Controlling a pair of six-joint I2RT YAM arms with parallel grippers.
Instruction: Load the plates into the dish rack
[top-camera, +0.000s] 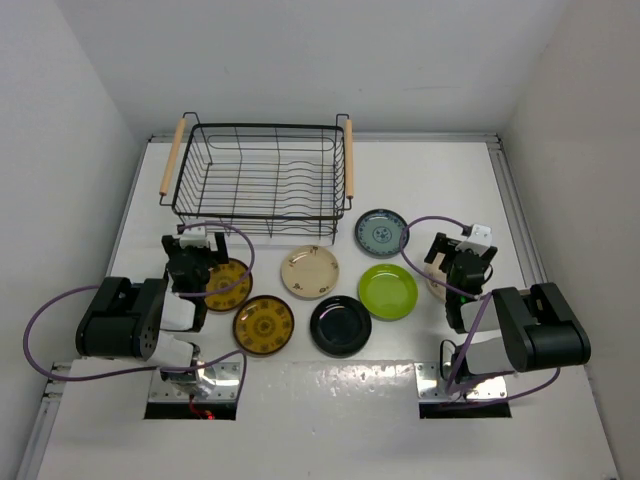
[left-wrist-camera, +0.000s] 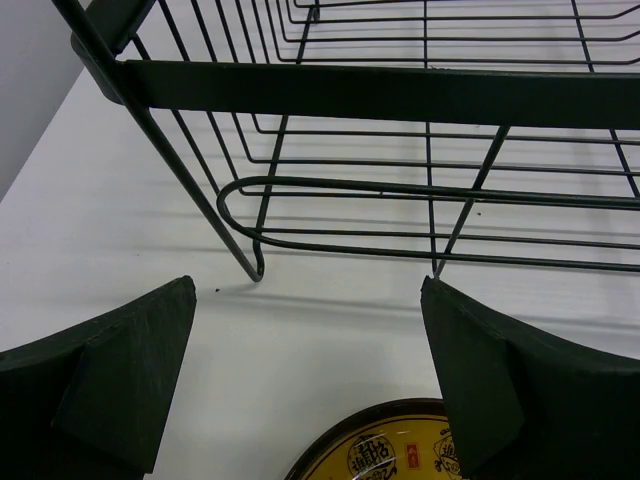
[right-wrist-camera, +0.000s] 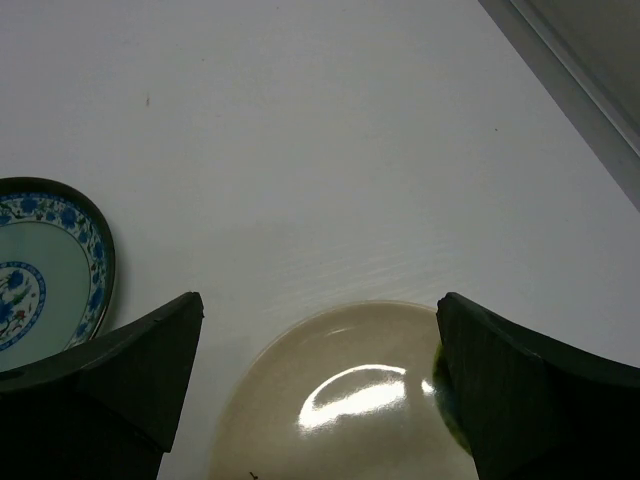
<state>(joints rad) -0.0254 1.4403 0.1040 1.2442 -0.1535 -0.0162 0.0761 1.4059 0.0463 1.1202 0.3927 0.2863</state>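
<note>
The black wire dish rack (top-camera: 265, 180) with wooden handles stands at the back left, nothing in it. Several plates lie flat in front of it: two mustard-brown ones (top-camera: 232, 287) (top-camera: 264, 325), a cream one (top-camera: 309, 271), a black one (top-camera: 340, 325), a lime green one (top-camera: 387, 291) and a teal patterned one (top-camera: 381, 232). My left gripper (top-camera: 195, 268) (left-wrist-camera: 305, 350) hangs open over the far rim of a mustard plate (left-wrist-camera: 400, 450), facing the rack (left-wrist-camera: 400, 95). My right gripper (top-camera: 458, 268) (right-wrist-camera: 320, 370) is open above another cream plate (right-wrist-camera: 350, 400) (top-camera: 436, 287), mostly hidden in the top view. The teal plate (right-wrist-camera: 40, 270) lies to its left.
White walls close in the table on three sides, with a raised rail (top-camera: 520, 200) along the right edge. Purple cables (top-camera: 60, 300) loop from both arms. The arm bases (top-camera: 195, 385) sit on metal plates at the near edge.
</note>
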